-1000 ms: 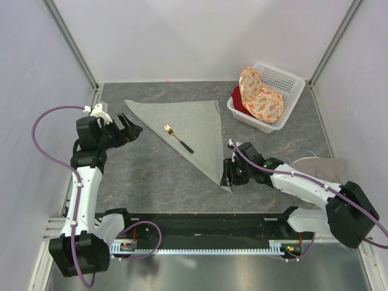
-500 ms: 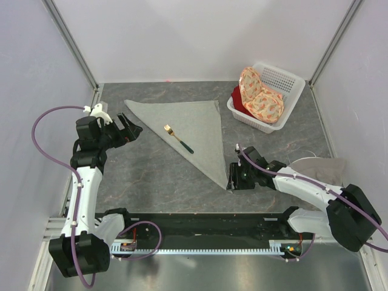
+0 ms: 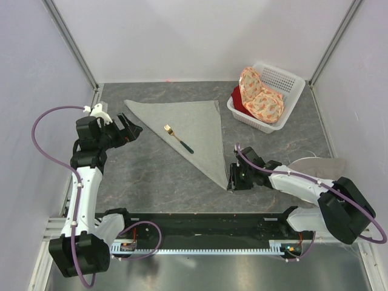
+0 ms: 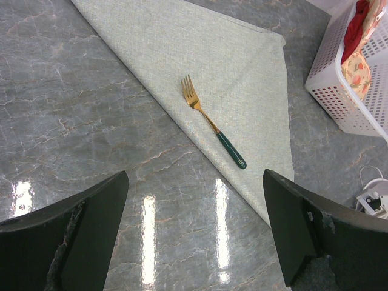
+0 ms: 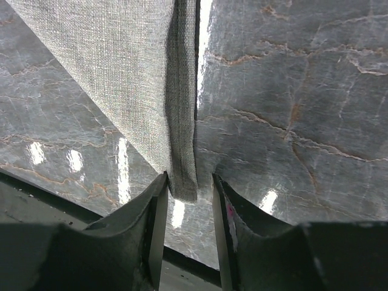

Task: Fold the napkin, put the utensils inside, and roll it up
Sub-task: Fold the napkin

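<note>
A gold-headed, green-handled fork [image 3: 178, 139] lay on the sage-grey triangular cloth napkin [image 3: 197, 121]. The right claw [image 5: 189, 182] straddled the napkin's near corner, narrow but unclamped. The left claw [image 3: 134, 130] gaped wide left of it.

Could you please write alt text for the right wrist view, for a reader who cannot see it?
The right gripper straddles the pointed corner of the sage-grey napkin, its dark fingers either side with a sliver of gap showing. The cloth lies on the glossy grey marbled table.
</note>
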Controlling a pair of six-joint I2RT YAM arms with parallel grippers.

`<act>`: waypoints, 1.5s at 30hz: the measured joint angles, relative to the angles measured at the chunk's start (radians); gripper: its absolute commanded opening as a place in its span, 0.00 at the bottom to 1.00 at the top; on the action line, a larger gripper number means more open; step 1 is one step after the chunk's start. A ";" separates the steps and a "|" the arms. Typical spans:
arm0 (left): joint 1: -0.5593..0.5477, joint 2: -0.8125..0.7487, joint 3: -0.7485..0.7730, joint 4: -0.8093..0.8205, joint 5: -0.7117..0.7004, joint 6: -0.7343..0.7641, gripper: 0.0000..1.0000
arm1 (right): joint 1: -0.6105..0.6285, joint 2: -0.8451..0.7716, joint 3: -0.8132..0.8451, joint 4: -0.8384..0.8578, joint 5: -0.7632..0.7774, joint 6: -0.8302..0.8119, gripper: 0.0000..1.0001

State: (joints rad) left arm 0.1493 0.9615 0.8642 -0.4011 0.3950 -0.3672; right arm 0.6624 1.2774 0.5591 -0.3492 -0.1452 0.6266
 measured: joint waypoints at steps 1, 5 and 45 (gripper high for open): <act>0.000 0.000 0.000 0.000 0.000 0.000 0.99 | 0.000 0.000 -0.001 0.002 -0.001 0.001 0.38; 0.000 0.000 0.000 0.000 0.000 0.000 0.99 | -0.002 0.008 -0.003 0.016 -0.013 0.003 0.33; 0.000 0.000 0.000 0.001 0.007 -0.010 0.98 | -0.010 -0.006 0.214 -0.220 0.040 -0.060 0.00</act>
State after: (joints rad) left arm 0.1493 0.9615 0.8642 -0.4004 0.4019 -0.3767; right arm 0.6525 1.2716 0.7727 -0.5690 -0.1047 0.5663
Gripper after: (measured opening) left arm 0.990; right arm 0.009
